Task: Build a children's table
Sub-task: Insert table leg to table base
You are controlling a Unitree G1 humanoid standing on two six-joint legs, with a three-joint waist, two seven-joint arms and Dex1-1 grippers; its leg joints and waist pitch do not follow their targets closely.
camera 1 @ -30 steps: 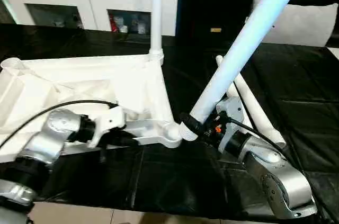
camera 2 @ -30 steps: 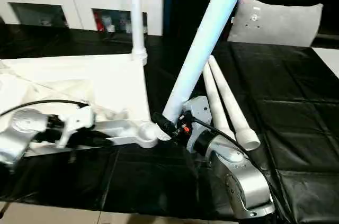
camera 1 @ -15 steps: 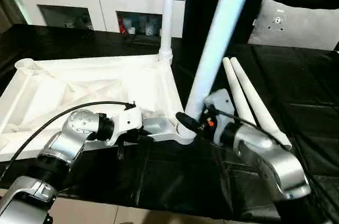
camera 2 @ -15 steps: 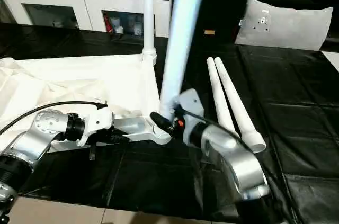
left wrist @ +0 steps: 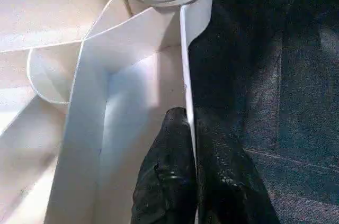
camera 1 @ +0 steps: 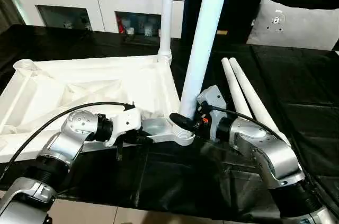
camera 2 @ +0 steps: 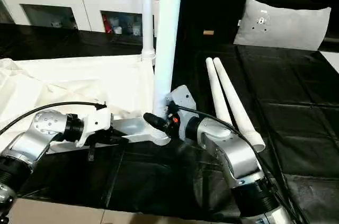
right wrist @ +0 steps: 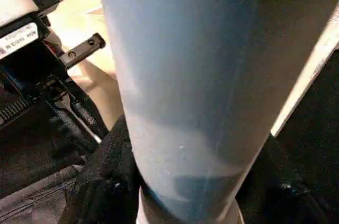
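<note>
I clamped the tabletop's rim (left wrist: pixel 186 65) with my left end effector (left wrist: pixel 192 128); my right end effector (camera 1: pixel 186 121) grasped the second leg (camera 1: pixel 204 44), upright at the corner socket (camera 1: pixel 183 138), needing seating.

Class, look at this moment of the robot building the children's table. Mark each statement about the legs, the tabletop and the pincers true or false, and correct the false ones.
1. The right pincer grips a leg near its base. True.
2. That leg lies flat on the black surface. False: it stands nearly upright at the tabletop's near corner socket.
3. The left pincer is pinched shut on the tabletop's rim. True.
4. Two spare legs lie side by side to the robot's right. True.
5. No leg stands in the tabletop's far corner. False: a fitted leg stands upright there.
</note>
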